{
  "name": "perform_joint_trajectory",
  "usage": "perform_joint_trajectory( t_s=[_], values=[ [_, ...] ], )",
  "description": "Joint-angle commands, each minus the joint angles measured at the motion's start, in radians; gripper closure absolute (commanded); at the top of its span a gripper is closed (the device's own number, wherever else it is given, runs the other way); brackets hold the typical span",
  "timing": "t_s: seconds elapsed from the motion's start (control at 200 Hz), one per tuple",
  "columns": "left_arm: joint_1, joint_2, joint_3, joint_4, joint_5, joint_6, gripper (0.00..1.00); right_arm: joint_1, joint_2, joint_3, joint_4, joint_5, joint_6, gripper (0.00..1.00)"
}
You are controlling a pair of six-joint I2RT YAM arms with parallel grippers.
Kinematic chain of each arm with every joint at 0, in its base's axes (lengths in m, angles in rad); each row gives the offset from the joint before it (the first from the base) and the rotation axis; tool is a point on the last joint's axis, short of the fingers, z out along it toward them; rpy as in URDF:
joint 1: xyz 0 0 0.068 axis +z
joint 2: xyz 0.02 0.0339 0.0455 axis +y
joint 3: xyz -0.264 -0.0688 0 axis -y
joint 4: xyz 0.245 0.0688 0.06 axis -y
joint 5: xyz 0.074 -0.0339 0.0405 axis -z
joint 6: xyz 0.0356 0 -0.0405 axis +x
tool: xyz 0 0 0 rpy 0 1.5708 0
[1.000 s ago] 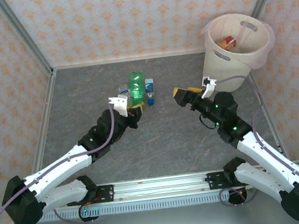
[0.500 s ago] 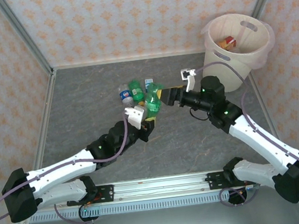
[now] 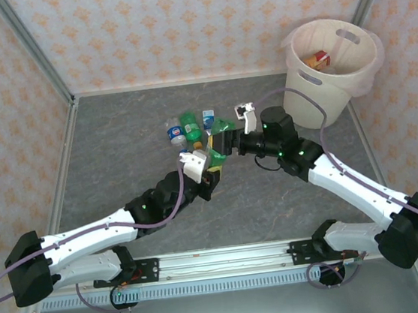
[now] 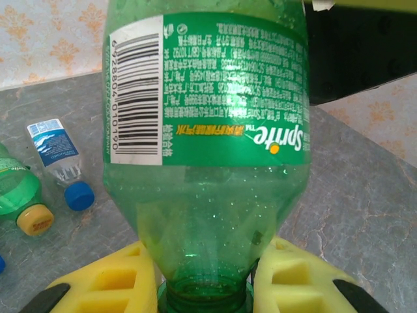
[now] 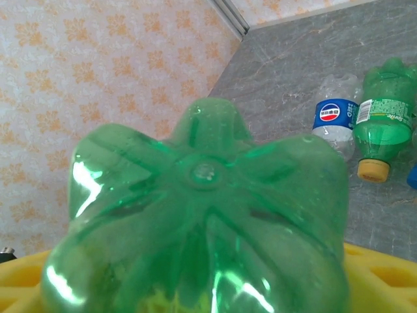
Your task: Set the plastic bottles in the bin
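Two grippers meet at one green bottle above the worktop's middle.
The left gripper pinches its neck tight; the right gripper sits around its base, but whether it squeezes cannot be told. Likely a hand-over: right must grip, left let go, then carry it to the bin at the far right corner.

The left arm lies long and low from its base toward the green bottle; the left hand is closed on the neck of this bottle, with a yellow finger on each side; the right arm is bent at the elbow and points at the bottle's bottom end from the opposite side; the right hand has its yellow fingers beside that end; whether they press on it is not clear.
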Motion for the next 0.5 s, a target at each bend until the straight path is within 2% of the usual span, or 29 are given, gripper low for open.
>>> perform_joint_trajectory(
  t_s=[0.0, 0.13, 0.235, 0.35, 0.455, 0.496],
  values=[
    [-0.007, 0.014, 0.041, 0.028, -0.016, 0.026, 0.78, 0.009, 0.005, 0.019, 0.008, 0.009, -0.013, 0.32],
    [-0.006, 0.016, 0.040, 0.026, -0.017, 0.021, 0.77, 0.009, 0.000, 0.023, 0.004, 0.017, -0.006, 0.48],
    [-0.008, 0.018, 0.046, 0.014, -0.027, 0.006, 0.73, 0.009, -0.015, 0.013, 0.014, 0.035, 0.012, 0.52],
    [-0.008, 0.009, 0.047, 0.007, -0.035, -0.017, 0.40, 0.009, -0.038, 0.001, 0.019, 0.088, 0.030, 0.52],
    [-0.008, -0.020, 0.035, 0.009, -0.042, -0.038, 0.14, 0.007, -0.057, 0.004, 0.011, 0.152, 0.039, 0.52],
    [-0.009, -0.035, 0.026, 0.013, -0.046, -0.047, 0.08, 0.007, -0.064, 0.011, 0.003, 0.186, 0.041, 0.52]
  ],
)
